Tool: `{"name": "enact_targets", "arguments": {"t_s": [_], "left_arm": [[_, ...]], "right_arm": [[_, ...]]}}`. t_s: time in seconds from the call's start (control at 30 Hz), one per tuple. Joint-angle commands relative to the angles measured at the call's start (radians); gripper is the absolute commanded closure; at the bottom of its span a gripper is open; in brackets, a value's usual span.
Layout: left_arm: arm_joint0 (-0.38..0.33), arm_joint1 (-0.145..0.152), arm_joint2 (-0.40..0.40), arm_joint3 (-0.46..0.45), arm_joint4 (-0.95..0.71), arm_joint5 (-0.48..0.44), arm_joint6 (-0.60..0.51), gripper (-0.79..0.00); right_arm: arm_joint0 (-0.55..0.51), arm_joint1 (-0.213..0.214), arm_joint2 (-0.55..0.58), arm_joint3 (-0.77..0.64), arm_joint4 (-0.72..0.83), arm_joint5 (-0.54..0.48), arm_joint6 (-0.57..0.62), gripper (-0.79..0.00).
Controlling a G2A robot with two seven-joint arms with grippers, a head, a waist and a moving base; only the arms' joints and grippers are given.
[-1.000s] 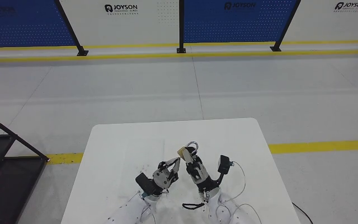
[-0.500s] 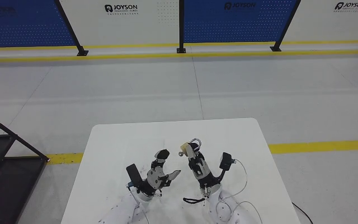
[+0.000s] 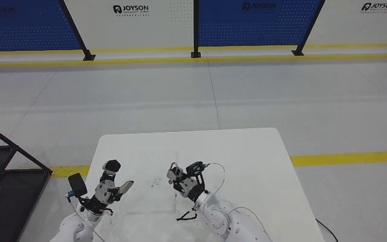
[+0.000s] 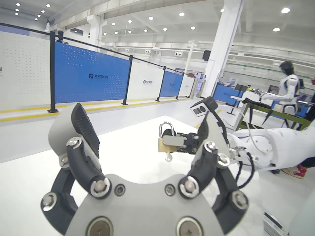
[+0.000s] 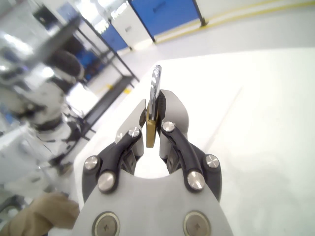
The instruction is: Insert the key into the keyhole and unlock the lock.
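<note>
We see the right claw shut tight on the lock, pinching its gold body from both sides. It holds the lock up off the table, near the middle.

The lock stands upright. The shiny loop is on top and the little key pokes out underneath. The key looks to us as if it sits in the keyhole. We cannot tell if the loop has popped open.

The left claw is wide open and holds nothing. In the top view the lock lies at about 3 o'clock from it, well apart.

So we think the left claw has drawn away toward 9 o'clock, and the right claw is lowering the lock.

The blue and white fence panels carry a logo and letters. We see no writing on the lock.
</note>
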Motion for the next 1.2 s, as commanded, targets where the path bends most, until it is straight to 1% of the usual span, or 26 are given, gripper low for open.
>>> {"name": "enact_targets", "arguments": {"t_s": [0.0,0.07,0.27,0.37,0.4,0.43,0.47,0.5,0.53,0.7,0.8,0.87,0.93,1.03,1.1,1.17], "left_arm": [[0.006,0.003,-0.028,0.017,-0.042,0.0,-0.054,-0.785],[-0.002,0.002,-0.029,0.04,-0.074,-0.002,-0.085,-0.785],[-0.002,0.002,-0.029,0.04,-0.074,-0.002,-0.085,-0.785],[-0.002,0.002,-0.029,0.04,-0.074,-0.002,-0.085,-0.785],[-0.002,0.002,-0.029,0.04,-0.074,-0.002,-0.085,-0.785],[-0.002,0.002,-0.029,0.04,-0.074,-0.002,-0.085,-0.785],[-0.002,0.002,-0.029,0.04,-0.074,-0.002,-0.085,-0.785],[-0.002,0.002,-0.029,0.04,-0.074,-0.002,-0.085,-0.785],[-0.002,0.002,-0.029,0.04,-0.074,-0.002,-0.085,-0.785],[-0.002,0.002,-0.029,0.04,-0.074,-0.002,-0.085,-0.785],[-0.002,0.002,-0.029,0.04,-0.074,-0.002,-0.085,-0.785],[-0.002,0.002,-0.029,0.04,-0.074,-0.002,-0.085,-0.785],[-0.002,0.002,-0.029,0.04,-0.074,-0.002,-0.085,-0.785],[-0.002,0.002,-0.029,0.04,-0.074,-0.002,-0.085,-0.785],[-0.002,0.002,-0.029,0.04,-0.074,-0.002,-0.085,-0.785],[-0.002,0.002,-0.029,0.04,-0.074,-0.002,-0.085,-0.785]], "right_arm": [[0.026,-0.015,-0.042,0.041,0.008,0.015,0.049,0.0],[0.051,-0.032,-0.078,0.079,0.009,0.048,0.082,0.0],[0.128,-0.092,-0.171,0.195,-0.015,0.206,0.111,0.0],[0.157,-0.118,-0.199,0.24,-0.013,0.252,0.113,0.0],[0.165,-0.125,-0.207,0.252,-0.018,0.263,0.112,-0.111],[0.17,-0.131,-0.216,0.261,-0.025,0.266,0.112,-0.456],[0.173,-0.135,-0.223,0.27,-0.033,0.267,0.11,-0.677],[0.175,-0.138,-0.227,0.276,-0.04,0.27,0.104,-0.773],[0.175,-0.141,-0.229,0.278,-0.047,0.276,0.092,-0.785],[0.162,-0.137,-0.24,0.256,-0.129,0.3,0.064,-0.785],[0.138,-0.12,-0.229,0.2,-0.204,0.335,0.027,-0.785],[0.111,-0.102,-0.211,0.138,-0.258,0.358,-0.001,-0.785],[0.072,-0.075,-0.183,0.058,-0.336,0.377,-0.053,-0.785],[-0.02,-0.017,-0.115,-0.077,-0.482,0.381,-0.119,-0.785],[-0.111,0.027,-0.04,-0.206,-0.558,0.363,-0.169,-0.785],[-0.222,0.072,0.05,-0.34,-0.614,0.32,-0.209,-0.785]]}}
